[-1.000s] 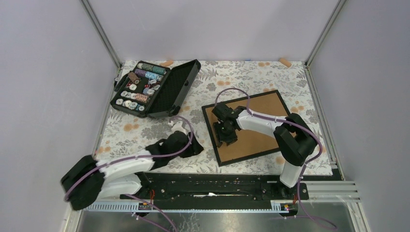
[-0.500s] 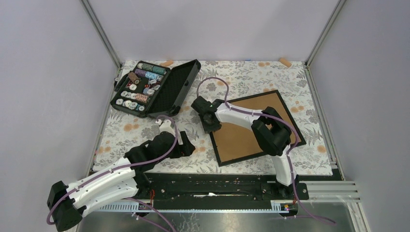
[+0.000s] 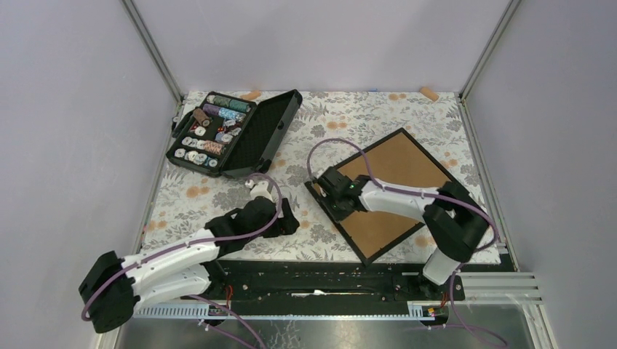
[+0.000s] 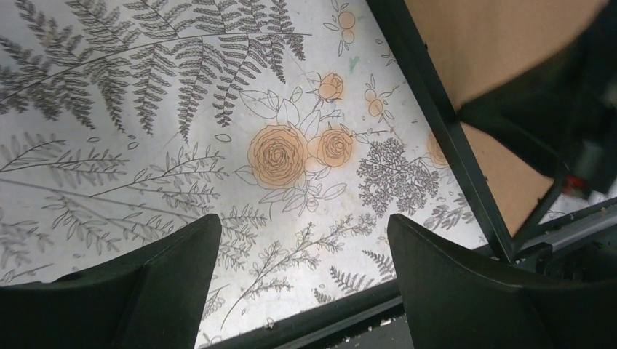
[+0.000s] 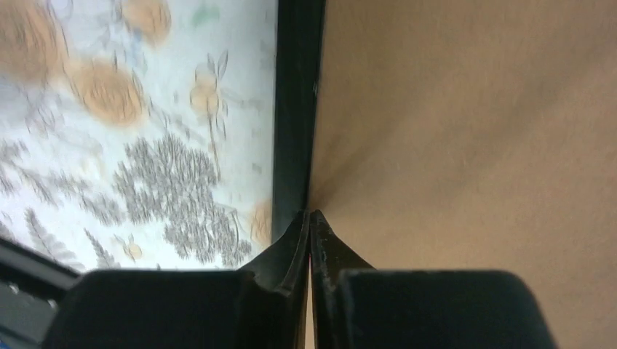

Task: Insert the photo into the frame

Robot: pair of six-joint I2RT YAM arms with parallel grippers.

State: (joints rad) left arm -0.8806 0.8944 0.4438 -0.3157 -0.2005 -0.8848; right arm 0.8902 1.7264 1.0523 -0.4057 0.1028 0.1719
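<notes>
Frame (image 3: 396,171) swung round since | R gripper (image 5: 311,218) tips pinched together at its rim | L gripper (image 4: 302,225) wide | tip: lift backing (image 5: 473,131) slowly

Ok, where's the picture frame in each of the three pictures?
Top view: the frame lies right of the middle, brown back up, turned cornerwise.
Left wrist view: the frame is at the upper right, with its black edge slanting down.
Right wrist view: the frame fills the right side.
Shared landmark: the flowery cloth, lying left of the frame's black edge in all three.
</notes>
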